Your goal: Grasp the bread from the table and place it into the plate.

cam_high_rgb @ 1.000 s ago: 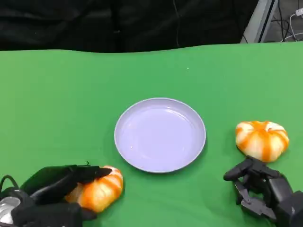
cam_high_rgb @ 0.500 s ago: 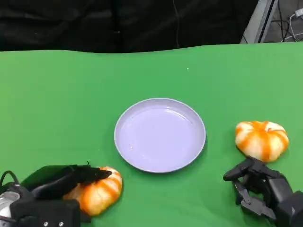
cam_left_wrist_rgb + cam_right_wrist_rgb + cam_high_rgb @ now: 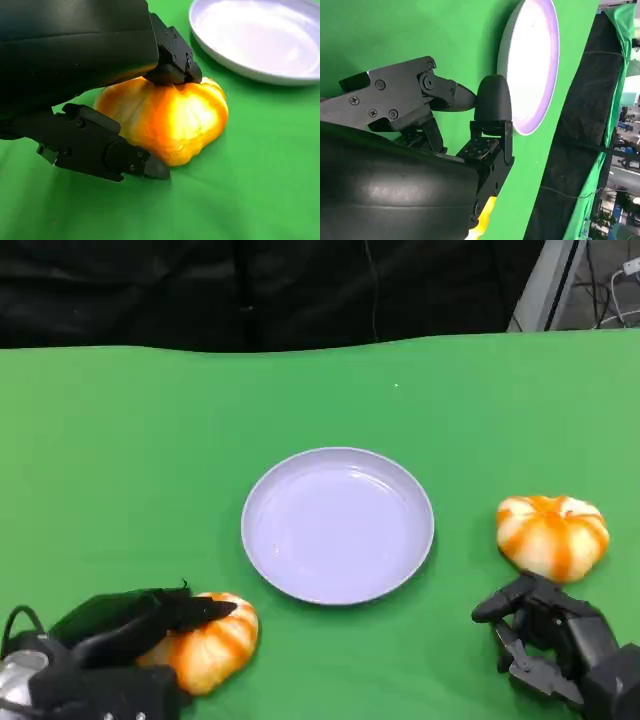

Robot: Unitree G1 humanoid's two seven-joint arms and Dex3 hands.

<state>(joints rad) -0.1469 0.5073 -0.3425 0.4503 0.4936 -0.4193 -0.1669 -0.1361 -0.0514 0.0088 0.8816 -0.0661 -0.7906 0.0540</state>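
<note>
Down at the near left corner of the table (image 3: 120,440), the left hand (image 3: 110,645) is spread around one bread (image 3: 205,638), an orange-and-cream striped bun. From the left wrist view you can see a finger pressing on top of the bread (image 3: 170,117) and another lying low along its side, but I wouldn't call that a grip yet; the bun looks like it's sitting on the green cloth, not lifted yet.

Plate (image 3: 338,525) is pale lilac, sitting mid-table, a short way up and to the right of that bread. Nothing in it.

Second bread (image 3: 553,534) is over by the right edge, just beyond the right hand (image 3: 550,645). That hand isn't holding anything; its fingers are curled with the tips together, resting near the table's front edge.

What worries me from here:
- The grip it's heading for looks top-and-side rather than properly underneath. Soft rounded bun, so it could squirt out on the lift.
- Squeeze hard to fix that and you probably dent the bread.
- The plate has a raised rim. Carry the bun too low and it clips the edge and shoves the plate across the cloth.
- Release too early and it rolls off the near side.
</note>
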